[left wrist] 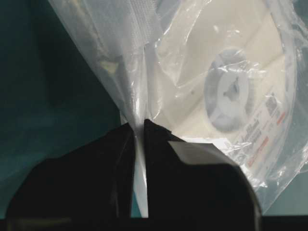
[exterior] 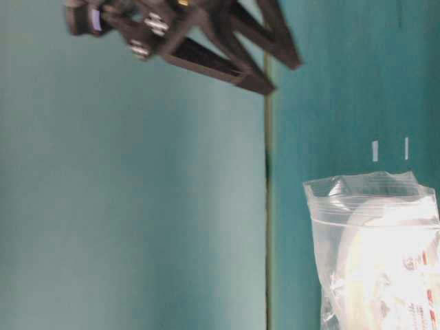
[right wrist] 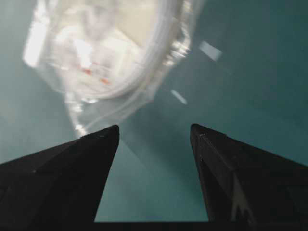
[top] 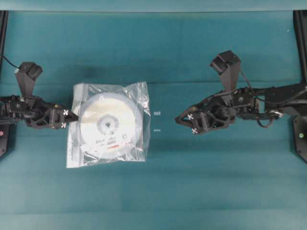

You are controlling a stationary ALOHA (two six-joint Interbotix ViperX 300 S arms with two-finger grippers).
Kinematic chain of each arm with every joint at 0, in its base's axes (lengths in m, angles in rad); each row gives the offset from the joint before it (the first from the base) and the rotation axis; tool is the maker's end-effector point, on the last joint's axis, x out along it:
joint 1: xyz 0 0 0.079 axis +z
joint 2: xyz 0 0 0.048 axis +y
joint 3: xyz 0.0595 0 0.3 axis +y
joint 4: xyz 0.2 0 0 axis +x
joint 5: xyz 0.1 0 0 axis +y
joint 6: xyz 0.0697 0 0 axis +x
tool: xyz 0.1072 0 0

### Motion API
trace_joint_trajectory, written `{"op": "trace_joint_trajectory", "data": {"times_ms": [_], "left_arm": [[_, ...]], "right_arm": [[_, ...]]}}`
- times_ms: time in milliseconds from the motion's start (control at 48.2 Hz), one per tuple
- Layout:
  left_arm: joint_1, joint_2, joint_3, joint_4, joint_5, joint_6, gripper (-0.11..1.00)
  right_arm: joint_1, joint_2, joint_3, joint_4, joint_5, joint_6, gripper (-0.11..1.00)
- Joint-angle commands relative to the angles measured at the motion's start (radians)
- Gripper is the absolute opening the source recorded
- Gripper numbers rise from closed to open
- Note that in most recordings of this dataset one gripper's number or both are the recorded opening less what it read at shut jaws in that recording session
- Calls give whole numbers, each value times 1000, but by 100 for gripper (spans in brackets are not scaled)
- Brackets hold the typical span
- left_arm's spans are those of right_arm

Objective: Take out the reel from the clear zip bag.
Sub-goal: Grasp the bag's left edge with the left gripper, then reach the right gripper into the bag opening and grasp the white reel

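The left gripper (top: 71,118) is being held low and slanted downward at the left edge of the clear zip bag (top: 139,96), jaws clenched on the plastic opposite the zip strip. The right gripper (top: 184,123) is being kept spread and empty, well apart from the bag. The reel (top: 108,125) is lying flat inside the bag on the table (top: 216,191); its red-striped label (left wrist: 269,122) is too blurred to be read.

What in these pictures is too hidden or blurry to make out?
- Reel label text: too small overhead, creased behind the clear zip bag in the left wrist view.
- Reel in the right wrist view: blurred, cut off at the top.
- Table-level view: bag cut by the right and bottom edges.
- Whether the zip strip is sealed: unclear.
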Motion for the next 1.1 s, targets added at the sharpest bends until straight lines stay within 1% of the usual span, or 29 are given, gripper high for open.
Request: {"op": "trace_joint_trajectory", "data": {"times_ms": [0,187,415,581,809,1079], "left_arm": [[-2,-3,-6,3,-2,2,6],[-2,-3,-6,3,-2,2,6],[-2,-5,-8,3,-2,2,6],[-2,-6,-9,3,0,2,6],[-2,-6,-8,3,0,3,6],[-2,-6,-11,3,-2,2,6]], "right_arm": [[6,32,-29,2,-29,23,78],[3,133,-78,2,-78,31,78],[0,219,-164,2,-84,32,80],[-3,262,-213,2,-78,34,85],[-8,310,-247,2,-81,34,85],[-8,376,-321,2,-83,34,85]]}}
